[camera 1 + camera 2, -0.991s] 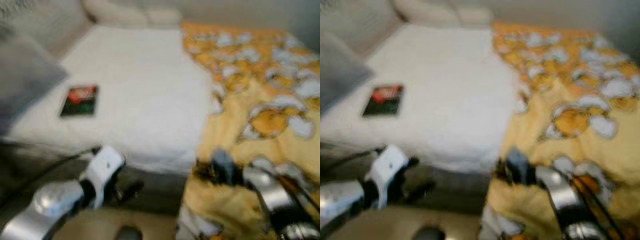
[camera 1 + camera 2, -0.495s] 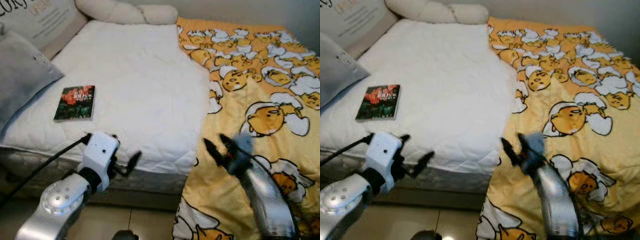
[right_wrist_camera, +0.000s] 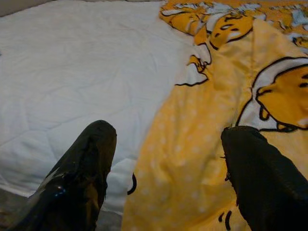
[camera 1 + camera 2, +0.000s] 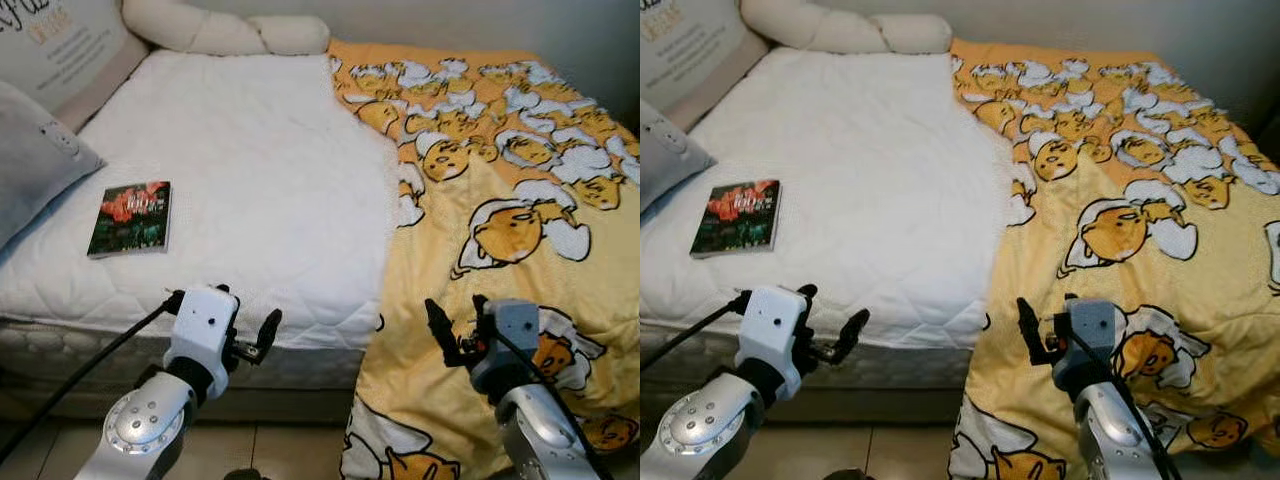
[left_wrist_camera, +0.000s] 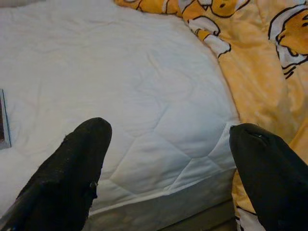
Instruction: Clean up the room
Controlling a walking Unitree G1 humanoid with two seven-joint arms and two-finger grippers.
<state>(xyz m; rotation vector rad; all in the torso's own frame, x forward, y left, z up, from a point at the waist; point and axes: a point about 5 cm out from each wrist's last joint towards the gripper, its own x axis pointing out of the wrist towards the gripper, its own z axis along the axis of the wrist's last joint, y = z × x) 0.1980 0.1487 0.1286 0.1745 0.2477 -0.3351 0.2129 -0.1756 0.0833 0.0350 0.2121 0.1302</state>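
On the white mattress [image 4: 270,190] a book [image 4: 130,217] is seen lying flat near the front edge, its long axis running toward the headboard pillows [image 4: 225,32], slightly tilted. A grey cushion [image 4: 35,160] is placed just beside the book. The right side of the mattress is covered by a yellow blanket [image 4: 510,220]. Both pincers are held open, empty, at the mattress's front edge: the left pincer [image 4: 245,340] near the book, the right pincer [image 4: 455,325] over the blanket.

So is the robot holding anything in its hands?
No. Both hands are open and empty: the left hand hovers by the mattress edge, the right hand over the yellow blanket.
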